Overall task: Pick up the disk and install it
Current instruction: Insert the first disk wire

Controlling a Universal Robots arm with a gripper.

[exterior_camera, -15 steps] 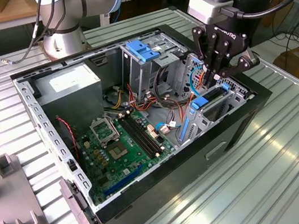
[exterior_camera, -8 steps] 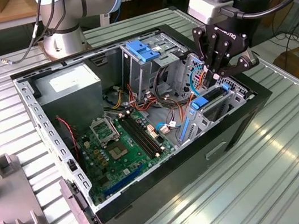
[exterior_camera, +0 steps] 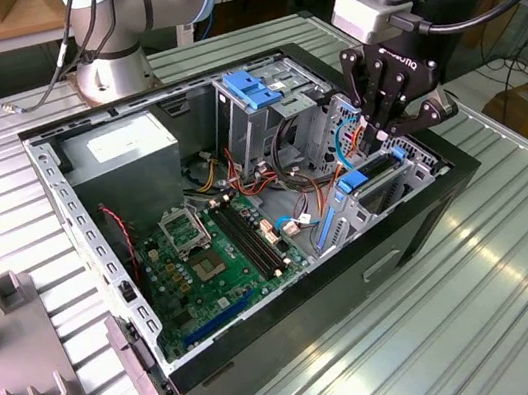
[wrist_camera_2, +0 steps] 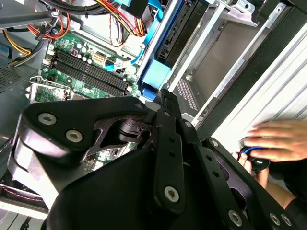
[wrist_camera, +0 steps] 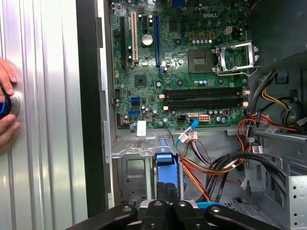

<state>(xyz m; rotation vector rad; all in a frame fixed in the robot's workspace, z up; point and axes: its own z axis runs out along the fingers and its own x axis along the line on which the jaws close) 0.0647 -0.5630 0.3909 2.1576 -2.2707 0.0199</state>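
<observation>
Hand (exterior_camera: pixel 387 134) over disk (wrist_camera: pixel 164 168) in bay (wrist_camera: pixel 127 167)

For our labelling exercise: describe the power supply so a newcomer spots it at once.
Find the open computer case on the ribbed table. In its far corner, at the exterior view's left, sits the power supply: a plain grey box with a white label, unlike the green motherboard beside it.
</observation>
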